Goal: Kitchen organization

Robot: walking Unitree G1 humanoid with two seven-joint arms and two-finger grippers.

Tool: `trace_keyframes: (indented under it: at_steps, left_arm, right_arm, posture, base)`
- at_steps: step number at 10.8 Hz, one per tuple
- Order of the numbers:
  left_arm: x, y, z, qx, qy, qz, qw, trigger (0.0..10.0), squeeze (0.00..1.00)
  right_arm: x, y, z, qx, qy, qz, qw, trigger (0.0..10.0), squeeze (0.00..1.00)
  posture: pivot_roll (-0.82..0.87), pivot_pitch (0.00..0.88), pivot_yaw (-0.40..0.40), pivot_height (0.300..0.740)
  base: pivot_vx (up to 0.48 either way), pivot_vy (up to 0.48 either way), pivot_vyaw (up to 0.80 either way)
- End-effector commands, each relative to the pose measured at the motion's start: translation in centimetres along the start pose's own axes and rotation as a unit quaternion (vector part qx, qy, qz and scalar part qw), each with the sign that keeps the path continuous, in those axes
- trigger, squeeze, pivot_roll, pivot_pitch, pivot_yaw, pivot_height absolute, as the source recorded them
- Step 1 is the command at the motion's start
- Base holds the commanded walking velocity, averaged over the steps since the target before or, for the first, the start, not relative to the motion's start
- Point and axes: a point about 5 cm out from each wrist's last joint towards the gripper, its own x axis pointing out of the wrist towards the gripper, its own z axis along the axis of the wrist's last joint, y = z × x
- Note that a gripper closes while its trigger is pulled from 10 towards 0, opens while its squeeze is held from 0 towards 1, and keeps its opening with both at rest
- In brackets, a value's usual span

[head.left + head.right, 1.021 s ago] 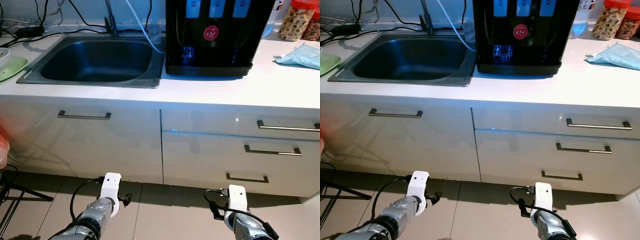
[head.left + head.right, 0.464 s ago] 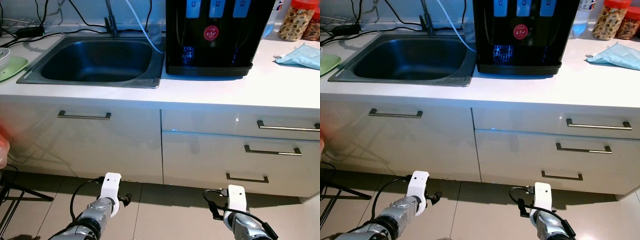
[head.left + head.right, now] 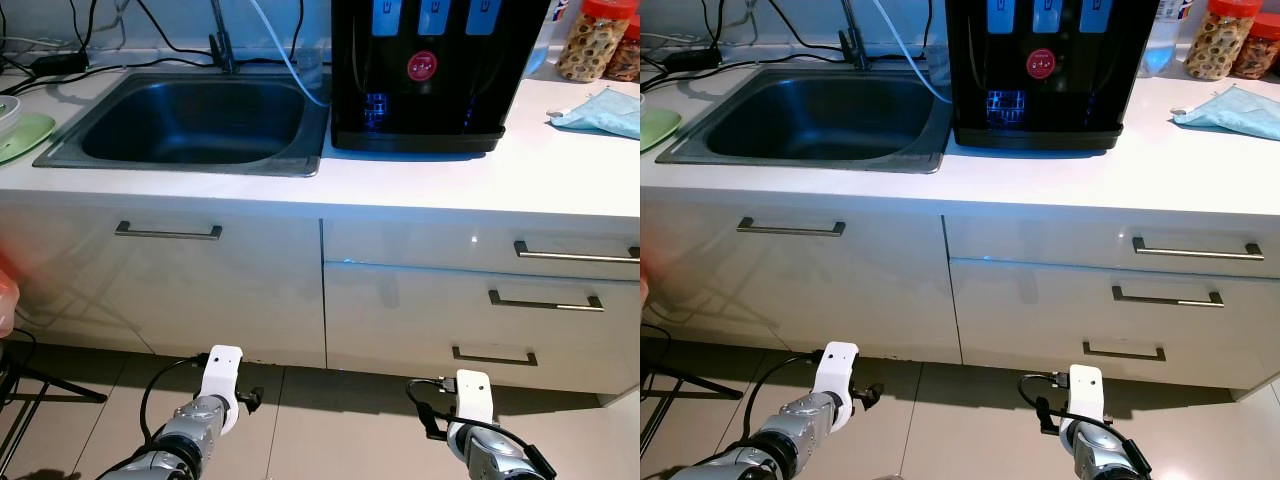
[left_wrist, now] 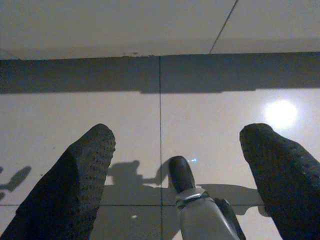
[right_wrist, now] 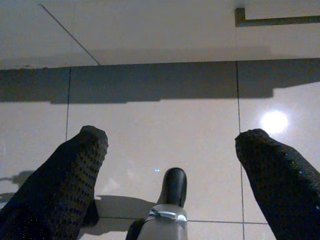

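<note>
Grippers: left gripper (image 4: 180, 150) and right gripper (image 5: 170, 145) hang low over floor tiles, fingers spread, empty | target: blue cloth (image 3: 605, 110) at counter's far right corner, above and ahead | nearer: right arm

— What's under the left hand (image 4: 177, 165)?
— Pale glossy floor tiles (image 4: 210, 115), with a bright glare spot (image 4: 280, 113).
— And its fingers (image 4: 75, 190)?
— Two black dimpled ones, spread wide apart, holding nothing. Beyond them, the dark recess (image 4: 100, 74) below the white cabinet front (image 4: 115, 25).
</note>
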Motion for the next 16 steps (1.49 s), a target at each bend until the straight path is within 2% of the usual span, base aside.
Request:
trace_keyframes:
  at_steps: [1, 5, 7, 9, 10, 13, 14, 16]
  left_arm:
    - [-0.1, 0.3, -0.2, 0.003, 0.005, 0.004, 1.000, 10.0, 0.00]
    - [-0.1, 0.3, -0.3, 0.001, 0.005, 0.006, 1.000, 10.0, 0.00]
    - [-0.1, 1.1, 1.5, -0.007, -0.037, 0.021, 0.999, 10.0, 0.00]
    - [-0.2, 1.1, 3.8, -0.012, -0.084, 0.011, 0.996, 10.0, 0.00]
    - [-0.3, 0.7, 5.4, 0.007, -0.117, 0.001, 0.993, 10.0, 0.00]
    - [-1.0, -0.3, 9.4, 0.055, -0.211, -0.032, 0.975, 10.0, 0.00]
    - [-1.4, 0.0, 10.3, 0.062, -0.233, -0.041, 0.970, 10.0, 0.00]
    - [-2.7, 1.8, 12.0, 0.094, -0.278, -0.050, 0.955, 10.0, 0.00]
  right_arm:
    - [0.0, 0.2, -0.2, 0.003, 0.002, 0.003, 1.000, 10.0, 0.00]
    - [0.0, 0.2, -0.1, 0.005, 0.000, 0.004, 1.000, 10.0, 0.00]
    - [0.1, -0.1, 1.2, 0.022, -0.030, 0.007, 0.999, 10.0, 0.00]
    - [0.2, 0.8, 3.8, 0.001, -0.086, 0.032, 0.996, 10.0, 0.00]
    - [0.2, 1.2, 5.2, 0.019, -0.118, 0.042, 0.992, 10.0, 0.00]
    - [-0.5, 1.9, 8.4, 0.023, -0.211, 0.052, 0.976, 10.0, 0.00]
    - [-0.9, 1.7, 9.1, 0.018, -0.235, 0.047, 0.971, 10.0, 0.00]
    - [-2.7, 1.7, 11.0, -0.012, -0.305, 0.052, 0.951, 10.0, 0.00]
  posture:
    - [-0.03, 0.000, 0.078, 0.740]
    - [-0.03, 0.000, 0.078, 0.740]
    - [-0.03, 0.000, 0.077, 0.740]
    - [-0.03, 0.000, 0.080, 0.740]
    - [-0.03, 0.000, 0.086, 0.740]
    - [-0.02, 0.000, 0.087, 0.740]
    - [-0.03, 0.000, 0.086, 0.740]
    - [-0.02, 0.000, 0.076, 0.740]
  base:
    - [0.000, 0.000, 0.00]
    - [0.000, 0.000, 0.00]
    - [0.000, 0.000, 0.00]
    - [0.000, 0.000, 0.00]
    - [0.000, 0.000, 0.00]
    - [0.000, 0.000, 0.00]
    - [0.000, 0.000, 0.00]
    - [0.000, 0.000, 0.00]
